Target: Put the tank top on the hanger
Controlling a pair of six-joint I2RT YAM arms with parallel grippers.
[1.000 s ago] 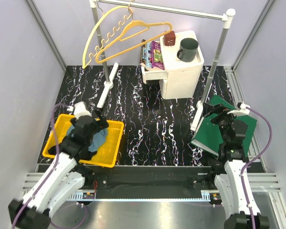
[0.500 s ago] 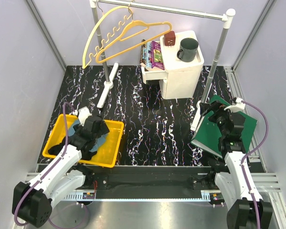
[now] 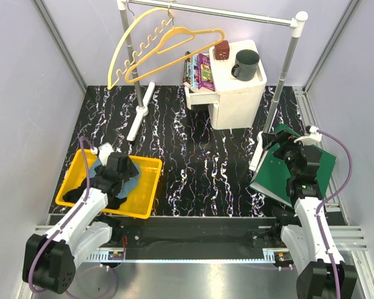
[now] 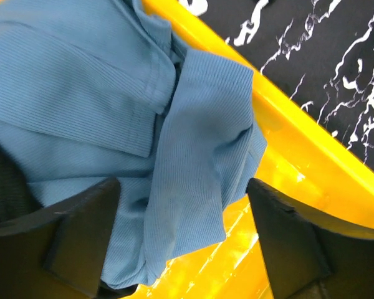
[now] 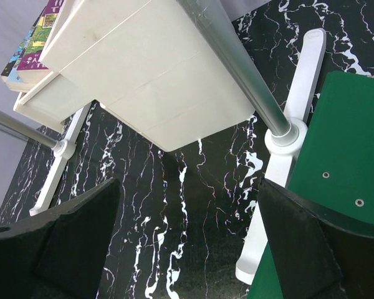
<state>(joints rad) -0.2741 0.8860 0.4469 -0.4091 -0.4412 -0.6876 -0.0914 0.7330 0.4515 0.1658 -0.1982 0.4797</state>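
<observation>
The tank top (image 4: pixel 112 118) lies crumpled in the yellow bin (image 3: pixel 151 187) at the lower left of the counter (image 3: pixel 199 143), with no clear long axis; one fold runs from top centre down the wrist view. Black cloth (image 4: pixel 6 180) shows beneath it. The left gripper (image 4: pixel 184 230) hangs just above it, fingers spread, pinching nothing. From above, the arm hides most of the shirt; straps cannot be made out. The hanger (image 3: pixel 174 60) hangs on the rail (image 3: pixel 237 14) at upper left, long axis slanting from lower left to upper right. The right gripper (image 5: pixel 187 243), fingers spread, is over the green board (image 3: pixel 287 177).
</observation>
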